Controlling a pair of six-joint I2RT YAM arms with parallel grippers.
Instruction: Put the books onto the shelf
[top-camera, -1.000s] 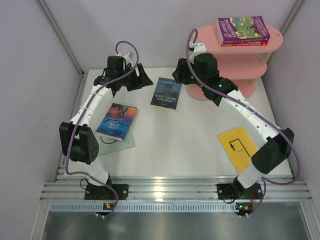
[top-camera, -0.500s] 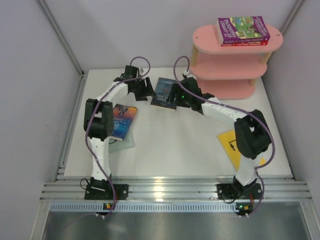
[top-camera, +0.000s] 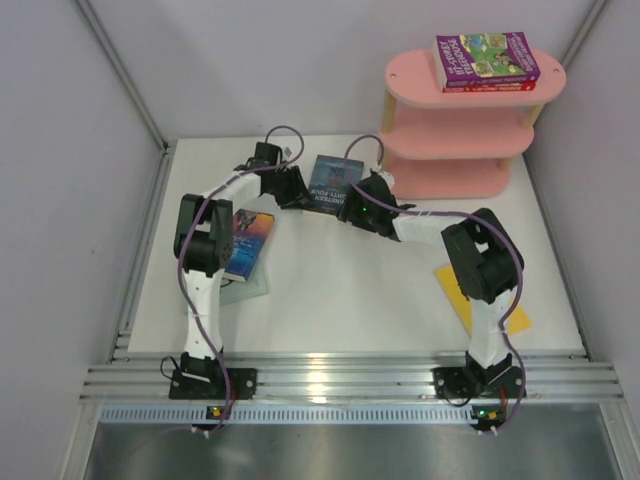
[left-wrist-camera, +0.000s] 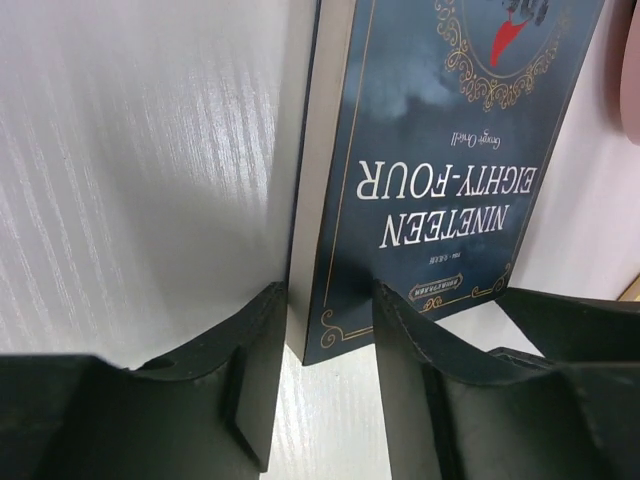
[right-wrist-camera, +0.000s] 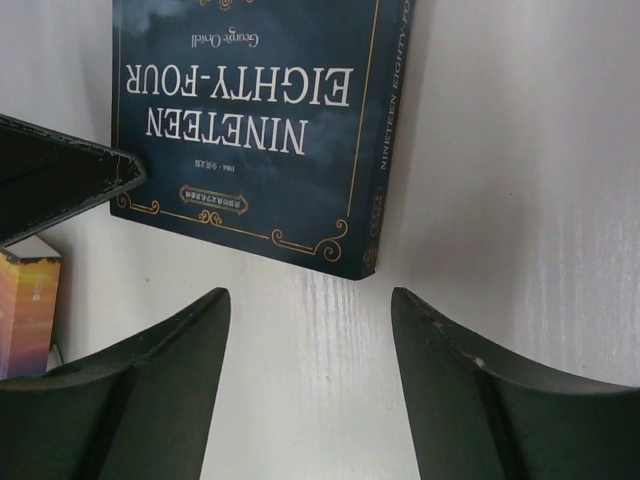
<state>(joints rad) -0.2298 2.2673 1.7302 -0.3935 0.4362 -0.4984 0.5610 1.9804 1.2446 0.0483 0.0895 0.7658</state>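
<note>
Mid-pickup: left gripper (left-wrist-camera: 325, 300) half-closed astride near corner of navy book (top-camera: 335, 186), hold unconfirmed, right gripper (right-wrist-camera: 310, 300) wide just short of other corner, book flat on table (top-camera: 330, 300); next, firm pinch, lift to pink shelf (top-camera: 440, 130) beyond.

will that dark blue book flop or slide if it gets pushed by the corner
The dark blue book looks thick and stiff, so it would probably bend very little if lifted by one corner. It lies flat on the smooth white table, so a push likely slides or spins it rather than tipping it.
</note>
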